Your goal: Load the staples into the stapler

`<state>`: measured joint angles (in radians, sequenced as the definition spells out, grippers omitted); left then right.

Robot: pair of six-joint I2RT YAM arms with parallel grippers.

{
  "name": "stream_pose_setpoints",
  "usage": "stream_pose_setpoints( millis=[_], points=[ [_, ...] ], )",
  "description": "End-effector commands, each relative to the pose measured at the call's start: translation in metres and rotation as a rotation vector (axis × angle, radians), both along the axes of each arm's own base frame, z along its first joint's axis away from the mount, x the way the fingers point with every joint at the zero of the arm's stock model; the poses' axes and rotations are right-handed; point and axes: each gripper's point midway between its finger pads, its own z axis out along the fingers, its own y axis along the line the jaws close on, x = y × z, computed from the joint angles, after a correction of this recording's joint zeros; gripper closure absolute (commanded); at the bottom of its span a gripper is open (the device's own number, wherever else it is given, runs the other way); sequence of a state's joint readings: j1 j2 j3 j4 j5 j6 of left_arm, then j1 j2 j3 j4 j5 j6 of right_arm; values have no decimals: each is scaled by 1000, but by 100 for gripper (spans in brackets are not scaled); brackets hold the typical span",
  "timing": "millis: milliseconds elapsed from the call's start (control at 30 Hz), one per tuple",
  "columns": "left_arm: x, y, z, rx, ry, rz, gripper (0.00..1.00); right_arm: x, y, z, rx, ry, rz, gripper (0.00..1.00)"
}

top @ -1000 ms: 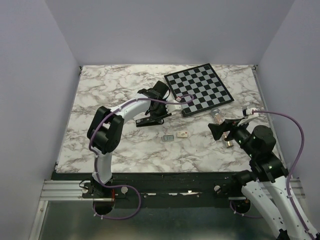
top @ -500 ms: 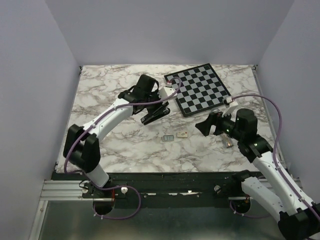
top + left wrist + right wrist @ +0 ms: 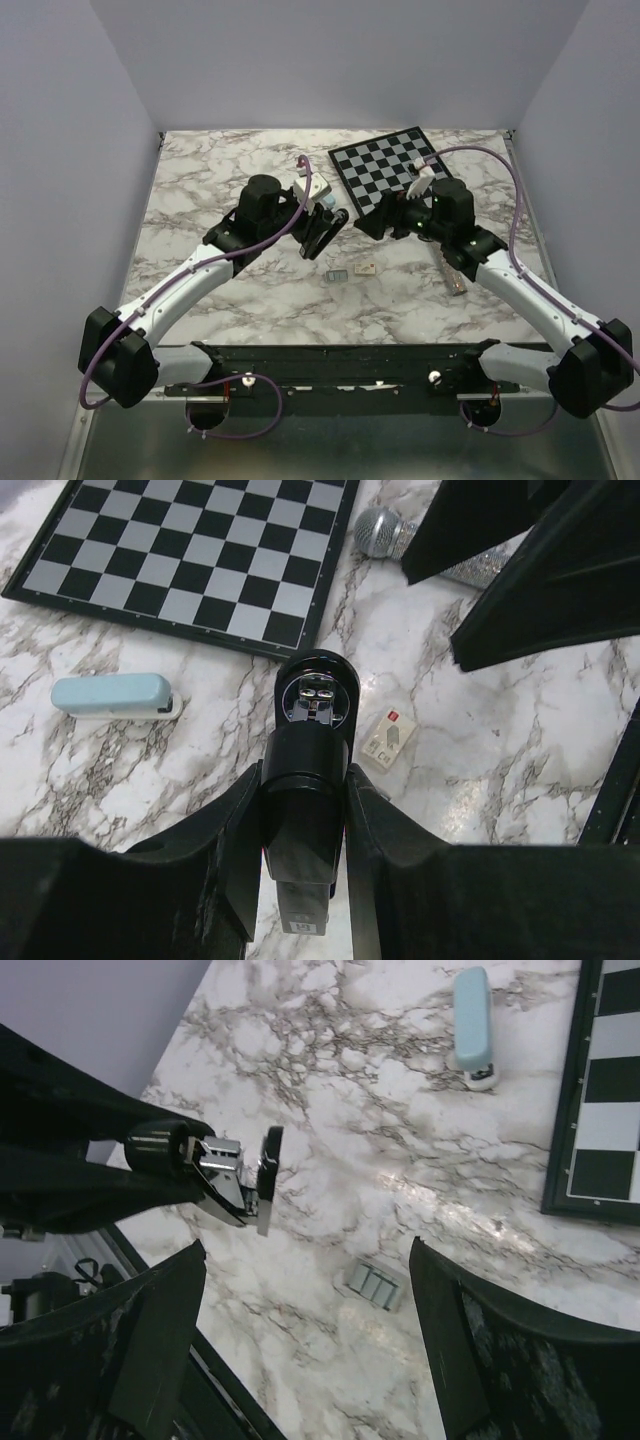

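My left gripper (image 3: 325, 218) is shut on the black stapler (image 3: 318, 241) and holds it tilted off the table near the middle. In the left wrist view the stapler (image 3: 306, 780) is seen end-on between the fingers. In the right wrist view the stapler (image 3: 215, 1165) has its hinged arm open and shiny metal showing. The staples (image 3: 337, 276) lie flat on the marble in front of it, also in the right wrist view (image 3: 375, 1285). My right gripper (image 3: 372, 222) is open and empty, in the air just right of the stapler, its fingers (image 3: 150, 1350) spread wide above the staples.
A small cream box (image 3: 365, 269) lies right of the staples. A chessboard (image 3: 395, 178) lies at the back right. A silver microphone (image 3: 452, 272) lies under the right arm. A light blue stapler (image 3: 472, 1025) lies near the board's left edge.
My left arm has lifted the stapler. My right arm has reached left from the table's right side to just right of the stapler.
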<state>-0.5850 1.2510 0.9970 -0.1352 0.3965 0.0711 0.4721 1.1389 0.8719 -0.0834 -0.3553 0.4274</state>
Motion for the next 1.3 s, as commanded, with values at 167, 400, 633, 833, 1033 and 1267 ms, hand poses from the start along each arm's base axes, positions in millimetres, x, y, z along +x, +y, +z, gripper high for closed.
stream_pose_setpoints(
  millis=[167,400,633,833,1033,1267],
  points=[
    [3,-11,51,-160,-146,28,100,25,38,12,47,12,-18,23],
    [-3,-12,57,-174,-163,13,100,31,50,-1,44,35,-13,36],
    [-11,-20,55,-178,-154,-24,100,35,52,-6,62,40,-47,42],
    [-16,-24,56,-186,-163,-40,100,34,59,-13,83,73,-26,56],
    [-13,-14,63,-196,-208,16,100,29,49,-15,122,112,-81,94],
    [-3,8,75,-228,-280,150,100,30,16,13,304,143,-127,99]
  ],
)
